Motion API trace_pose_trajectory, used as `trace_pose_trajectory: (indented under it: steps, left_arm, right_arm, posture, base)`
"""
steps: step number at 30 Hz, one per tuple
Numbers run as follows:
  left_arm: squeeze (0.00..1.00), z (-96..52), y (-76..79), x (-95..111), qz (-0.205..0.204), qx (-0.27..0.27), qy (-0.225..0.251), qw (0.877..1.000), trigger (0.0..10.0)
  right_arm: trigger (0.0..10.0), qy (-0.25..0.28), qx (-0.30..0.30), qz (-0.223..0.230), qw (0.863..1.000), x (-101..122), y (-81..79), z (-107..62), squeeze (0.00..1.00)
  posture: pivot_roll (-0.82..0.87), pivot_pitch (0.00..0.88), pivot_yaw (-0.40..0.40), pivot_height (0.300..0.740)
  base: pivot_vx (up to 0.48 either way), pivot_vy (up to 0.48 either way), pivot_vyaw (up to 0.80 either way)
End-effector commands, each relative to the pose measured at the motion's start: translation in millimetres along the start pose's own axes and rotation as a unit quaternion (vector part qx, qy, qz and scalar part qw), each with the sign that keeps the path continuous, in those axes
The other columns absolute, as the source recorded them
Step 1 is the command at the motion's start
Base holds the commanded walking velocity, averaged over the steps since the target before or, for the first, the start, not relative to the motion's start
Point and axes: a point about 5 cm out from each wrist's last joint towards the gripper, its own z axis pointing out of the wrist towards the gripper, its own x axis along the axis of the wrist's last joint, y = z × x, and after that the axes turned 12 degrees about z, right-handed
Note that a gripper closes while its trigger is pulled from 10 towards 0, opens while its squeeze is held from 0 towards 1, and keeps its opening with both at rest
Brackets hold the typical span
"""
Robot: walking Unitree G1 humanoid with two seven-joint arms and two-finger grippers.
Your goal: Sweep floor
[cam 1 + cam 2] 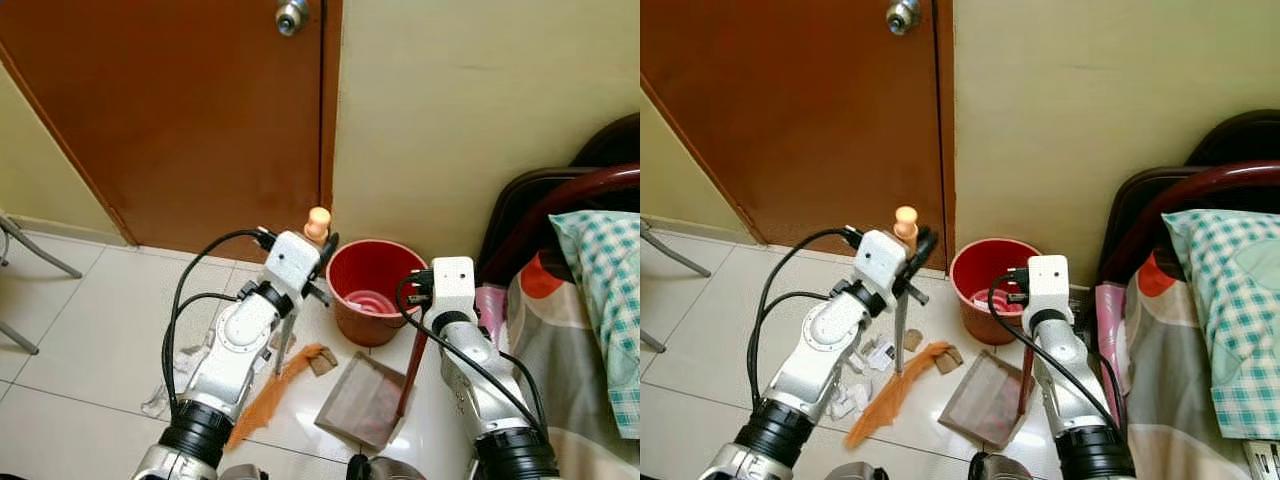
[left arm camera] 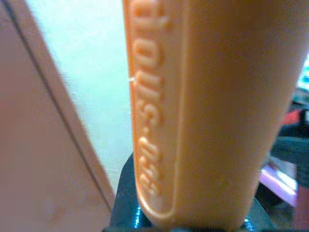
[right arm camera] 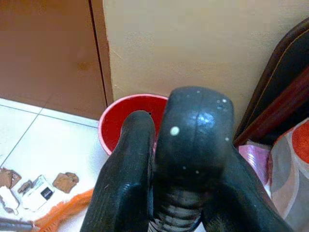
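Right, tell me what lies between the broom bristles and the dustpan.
A small brown scrap on white tile, between the broom bristles and dustpan, in the left eye view.

Bucket [image 1: 370, 290] on the floor [image 1: 70, 330] against the wall [image 1: 470, 100], right of the door [image 1: 180, 120]. Dustpan [image 1: 362, 403] just before it. Broom [image 1: 898, 375] left of the dustpan, paper scraps [image 1: 862, 365] strewn around its bristles. Bed [image 1: 590, 330] at far right.
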Motion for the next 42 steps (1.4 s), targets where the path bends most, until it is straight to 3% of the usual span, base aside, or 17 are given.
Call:
trace_pose_trajectory:
  steps: [1, 12, 16, 17, 22, 23, 24, 28, 29, 36, 41, 42]
  left_arm:
    - [0.00, -3.9, 6.8, -4, -0.023, -0.012, -0.010, 1.000, 10.0]
    - [0.00, 1.4, 5.8, 25, -0.135, 0.041, 0.048, 0.989, 10.0]
    - [0.00, -1.1, -3.4, 28, -0.133, 0.061, 0.052, 0.988, 10.0]
    - [0.00, -6.9, -14.0, 28, -0.129, 0.082, 0.050, 0.987, 10.0]
    - [0.00, -18.5, -29.8, 25, -0.119, 0.112, 0.039, 0.986, 10.0]
    - [0.00, -22.0, -33.6, 24, -0.116, 0.119, 0.036, 0.985, 10.0]
    - [0.00, -36.0, -48.3, 24, -0.104, 0.150, 0.030, 0.983, 10.0]
    - [0.00, -46.9, -57.2, 27, -0.097, 0.169, 0.029, 0.980, 10.0]
    - [0.00, -55.5, -63.0, 28, -0.100, 0.183, 0.027, 0.978, 10.0]
    - [0.00, -67.5, -74.9, 43, -0.112, 0.210, 0.041, 0.970, 10.0]
    - [0.00, -66.9, -75.2, 42, -0.111, 0.215, 0.035, 0.970, 10.0]
    - [0.00, -67.8, -75.2, 33, -0.100, 0.219, 0.015, 0.971, 10.0]
  right_arm:
    - [10.0, -0.005, -0.002, 0.003, 1.000, -1, 1.2, 0.0, 0.00]
    - [10.0, -0.017, 0.016, 0.000, 1.000, -4, -5.6, 3.0, 0.00]
    - [10.0, -0.017, 0.016, 0.000, 1.000, -3, -5.2, 3.3, 0.00]
    - [10.0, -0.017, 0.016, 0.000, 1.000, -4, -4.1, 3.4, 0.00]
    - [10.0, -0.017, 0.015, 0.001, 1.000, -4, -1.2, 3.5, 0.00]
    - [10.0, -0.018, 0.014, 0.000, 1.000, -5, -0.5, 3.5, 0.00]
    - [10.0, -0.018, 0.013, -0.002, 1.000, -5, 2.1, 4.1, 0.00]
    - [10.0, -0.017, 0.013, -0.005, 1.000, -4, 3.6, 4.6, 0.00]
    - [10.0, -0.018, 0.014, -0.008, 1.000, -4, 4.6, 5.3, 0.00]
    - [10.0, -0.020, 0.020, -0.020, 0.999, -4, 5.0, 7.8, 0.00]
    - [10.0, -0.020, 0.023, -0.022, 0.999, -5, 3.9, 7.6, 0.00]
    - [10.0, -0.020, 0.024, -0.023, 0.999, -5, 3.7, 8.2, 0.00]
  posture:
    - [-0.01, 0.128, 0.008, 0.740]
    - [0.00, 0.123, -0.002, 0.740]
    - [-0.01, 0.120, 0.001, 0.740]
    - [-0.01, 0.116, 0.005, 0.740]
    - [0.00, 0.114, 0.004, 0.740]
    - [0.00, 0.114, 0.004, 0.740]
    - [-0.01, 0.110, -0.003, 0.740]
    - [0.00, 0.109, -0.010, 0.740]
    - [0.00, 0.108, -0.013, 0.740]
    - [0.01, 0.104, -0.026, 0.740]
    - [0.01, 0.104, -0.026, 0.740]
    - [0.00, 0.100, -0.030, 0.740]
  base:
    - [0.000, 0.000, 0.00]
    - [0.000, 0.000, 0.00]
    - [0.000, 0.000, 0.00]
    - [0.000, 0.000, 0.00]
    - [0.000, 0.000, 0.00]
    - [0.000, 0.000, 0.00]
    - [0.000, 0.000, 0.00]
    - [0.000, 0.000, 0.00]
    - [0.000, 0.000, 0.00]
    - [0.000, 0.000, 0.00]
    - [0.000, 0.000, 0.00]
    - [0.000, 0.000, 0.00]
